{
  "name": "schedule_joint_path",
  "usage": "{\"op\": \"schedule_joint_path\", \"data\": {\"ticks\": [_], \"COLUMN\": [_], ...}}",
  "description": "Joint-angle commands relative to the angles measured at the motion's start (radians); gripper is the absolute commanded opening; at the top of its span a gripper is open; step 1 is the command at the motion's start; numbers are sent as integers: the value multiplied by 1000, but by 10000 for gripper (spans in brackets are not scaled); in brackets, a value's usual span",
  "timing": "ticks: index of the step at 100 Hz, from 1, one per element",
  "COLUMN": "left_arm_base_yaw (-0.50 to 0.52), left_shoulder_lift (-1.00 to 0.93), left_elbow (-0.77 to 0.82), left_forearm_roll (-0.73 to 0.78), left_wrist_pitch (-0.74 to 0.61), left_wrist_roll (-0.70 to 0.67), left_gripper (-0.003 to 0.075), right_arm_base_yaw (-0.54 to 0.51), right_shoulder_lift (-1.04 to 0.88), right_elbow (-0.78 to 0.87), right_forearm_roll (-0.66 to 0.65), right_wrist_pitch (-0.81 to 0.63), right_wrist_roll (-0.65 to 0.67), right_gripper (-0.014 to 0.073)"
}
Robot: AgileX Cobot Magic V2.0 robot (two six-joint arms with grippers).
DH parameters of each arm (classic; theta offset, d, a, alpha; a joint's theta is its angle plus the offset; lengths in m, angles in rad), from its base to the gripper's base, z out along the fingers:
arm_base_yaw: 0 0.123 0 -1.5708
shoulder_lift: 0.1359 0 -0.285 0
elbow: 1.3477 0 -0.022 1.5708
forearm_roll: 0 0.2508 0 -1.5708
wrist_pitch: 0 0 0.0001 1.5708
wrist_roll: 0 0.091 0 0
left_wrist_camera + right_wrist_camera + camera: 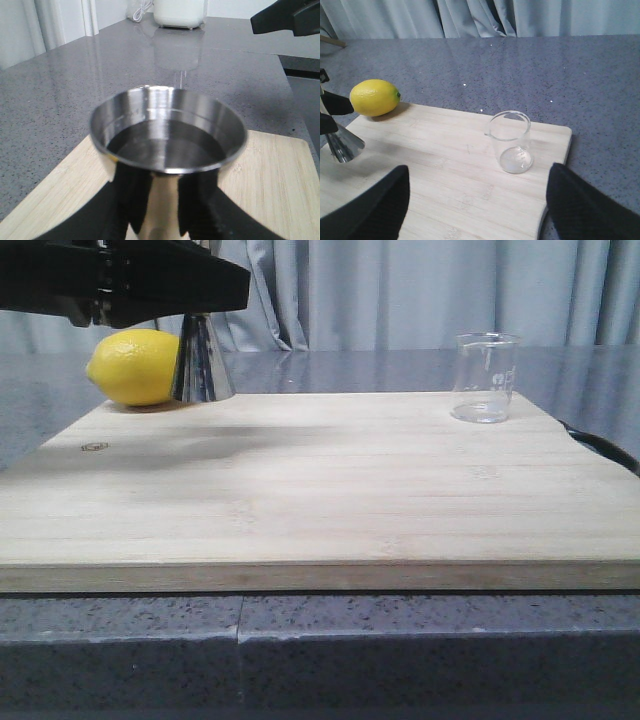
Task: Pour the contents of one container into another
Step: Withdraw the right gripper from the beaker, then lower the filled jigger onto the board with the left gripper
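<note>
The steel jigger (203, 365) is held up over the far left of the wooden board (300, 500), its base clear of the board. My left gripper (205, 302) is shut on it from the left, nearly level. In the left wrist view the black fingers (135, 195) clamp the narrow waist under the jigger's wide cup (167, 132), whose inside looks dark and reflective. The clear glass beaker (485, 377) stands upright at the far right of the board and looks empty. My right gripper (479, 175) hovers open just short of the beaker (510, 142), near the board's right end.
A yellow lemon (135, 367) lies right beside the jigger at the board's far left corner. Grey speckled counter (330, 640) surrounds the board. A white appliance (180, 12) stands far off on the counter. A dark curved piece (600, 448) shows at the board's right edge.
</note>
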Motion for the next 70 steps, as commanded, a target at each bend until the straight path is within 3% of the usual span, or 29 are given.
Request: {"op": "schedule_joint_path", "data": {"ticks": [1,36,56,70], "left_arm_base_yaw": [-8,-33,-83,-94], "left_shoulder_lift": [-45,-45,-45,-45], "left_elbow": [-26,-26,-26,-28], "left_forearm_roll": [-87,-87,-87,-87], "left_wrist_pitch": [103,91,-9,-3], "left_wrist_roll": [-7,-5,17,20], "left_gripper": [218,218,218,218], "right_arm_base_yaw": [-6,-6,-6,-6], "right_shoulder_lift": [-6,-6,-6,-6], "right_elbow": [-24,-24,-24,-24], "right_forearm_roll": [-21,-21,-21,-21], "right_wrist_pitch": [16,16,16,14], "right_wrist_roll": [2,2,2,2], "right_gripper": [512,512,512,512]}}
